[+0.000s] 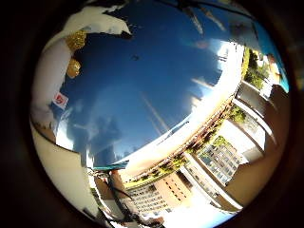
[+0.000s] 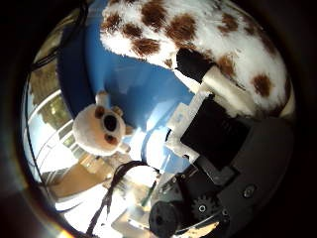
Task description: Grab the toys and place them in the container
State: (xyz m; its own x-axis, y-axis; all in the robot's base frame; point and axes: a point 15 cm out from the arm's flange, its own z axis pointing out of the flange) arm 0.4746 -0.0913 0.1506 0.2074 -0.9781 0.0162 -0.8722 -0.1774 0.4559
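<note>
A: Quick pass. What's in the thumb-side view?

B: A spotted plush toy (image 2: 198,34), white with brown patches, pressed right up against the robot hand (image 2: 213,134). It fills much of the view, so it's close to the palm. A white-and-black finger lies against its fur.

A: Gripping it?

B: Looks like contact, but I can't tell whether the fingers are curled round it or just resting. Calling the hand state unclear.

A: Anything else?

B: A small cream bear toy (image 2: 101,130), dark eyes and nose, lying on the blue surface (image 1: 156,80), well apart from the spotted plush. The other palm view shows mostly that glossy blue surface; can't tell if it's the counter or the container. No container I can name for sure.

A: Handling?

B: Judging by looks: both are soft, light, squashy, not fragile. Fur may slide a bit, so wrap the fingers round the bulk of the body, not an ear or limb. The bear is small; take it round the head or torso.
</note>
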